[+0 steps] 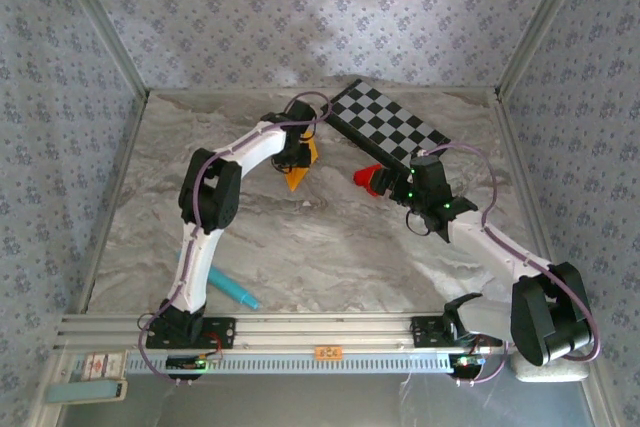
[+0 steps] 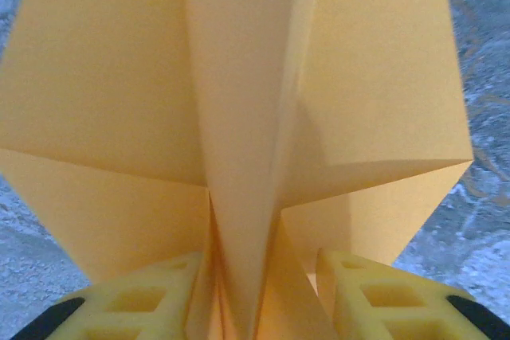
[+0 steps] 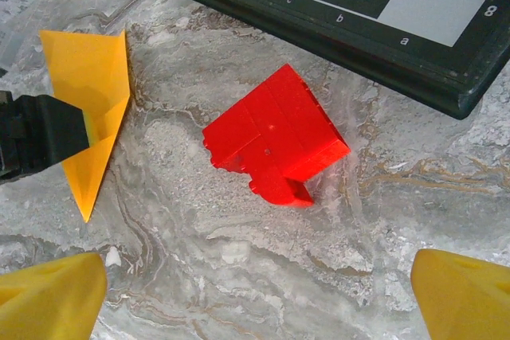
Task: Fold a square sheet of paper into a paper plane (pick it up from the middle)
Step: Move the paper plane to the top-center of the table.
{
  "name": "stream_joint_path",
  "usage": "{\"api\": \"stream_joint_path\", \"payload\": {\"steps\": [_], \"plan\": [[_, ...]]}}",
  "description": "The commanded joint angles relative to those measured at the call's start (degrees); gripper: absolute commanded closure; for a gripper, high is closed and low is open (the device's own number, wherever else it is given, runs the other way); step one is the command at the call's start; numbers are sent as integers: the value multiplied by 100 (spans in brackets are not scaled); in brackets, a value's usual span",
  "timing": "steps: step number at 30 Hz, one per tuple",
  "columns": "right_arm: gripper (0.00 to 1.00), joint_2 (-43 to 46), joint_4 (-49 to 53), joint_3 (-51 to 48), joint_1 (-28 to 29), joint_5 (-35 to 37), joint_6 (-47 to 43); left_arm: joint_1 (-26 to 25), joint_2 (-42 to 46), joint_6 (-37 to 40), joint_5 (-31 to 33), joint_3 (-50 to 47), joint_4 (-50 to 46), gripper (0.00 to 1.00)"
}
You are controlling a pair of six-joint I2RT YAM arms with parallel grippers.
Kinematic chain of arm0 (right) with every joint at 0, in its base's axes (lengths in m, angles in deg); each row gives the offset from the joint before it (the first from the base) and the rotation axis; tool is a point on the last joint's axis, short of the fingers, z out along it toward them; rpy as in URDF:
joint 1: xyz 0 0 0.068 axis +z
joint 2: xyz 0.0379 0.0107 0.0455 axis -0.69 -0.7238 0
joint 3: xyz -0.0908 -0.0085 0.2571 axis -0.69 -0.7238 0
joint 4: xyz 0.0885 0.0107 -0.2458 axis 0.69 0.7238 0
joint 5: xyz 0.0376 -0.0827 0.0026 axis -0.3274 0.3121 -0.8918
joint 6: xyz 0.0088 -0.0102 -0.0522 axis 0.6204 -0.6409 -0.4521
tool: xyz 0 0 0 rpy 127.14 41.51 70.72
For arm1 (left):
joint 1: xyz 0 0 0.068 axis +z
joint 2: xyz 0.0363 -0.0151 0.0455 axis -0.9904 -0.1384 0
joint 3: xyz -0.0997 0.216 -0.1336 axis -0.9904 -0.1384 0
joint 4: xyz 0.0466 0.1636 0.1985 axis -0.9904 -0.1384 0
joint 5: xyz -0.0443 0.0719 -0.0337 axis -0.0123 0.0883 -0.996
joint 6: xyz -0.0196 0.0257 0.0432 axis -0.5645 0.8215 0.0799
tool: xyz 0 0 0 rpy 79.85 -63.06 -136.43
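Left end effector (image 2: 259,300) narrow, straddling plane (image 2: 239,117) keel, I can't tell grip; right end effector (image 3: 259,292) wide; block (image 3: 275,137) just beside checkerboard (image 3: 382,5).

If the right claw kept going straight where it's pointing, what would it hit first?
Most likely the red block; depth is unclear, so it might touch the table just short of it.

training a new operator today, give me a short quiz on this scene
1. Which gripper has the paper plane between its fingers?
2. True or false: the red block lies on the table, off the checkerboard.
3. The right gripper is: A) shut on the red block, B) open and empty, C) shut on the paper plane.
Key: 1 the left gripper; 2 true; 3 B.
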Motion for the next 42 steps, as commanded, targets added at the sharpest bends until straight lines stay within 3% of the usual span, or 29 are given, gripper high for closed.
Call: {"api": "stream_joint_path", "payload": {"steps": [1,18,33,42], "plan": [[0,-90,-82,31,-21,-57,37,21,269,-41,79,-16,-68,61],[0,-104,-67,15,-25,-57,38,82,-292,-54,354,206,-422,59],[0,-146,-63,63,-21,-54,14,199,-536,-236,59,212,-260,45],[0,-191,-38,123,-21,-26,-1,198,39,-207,109,365,-333,43]]}}
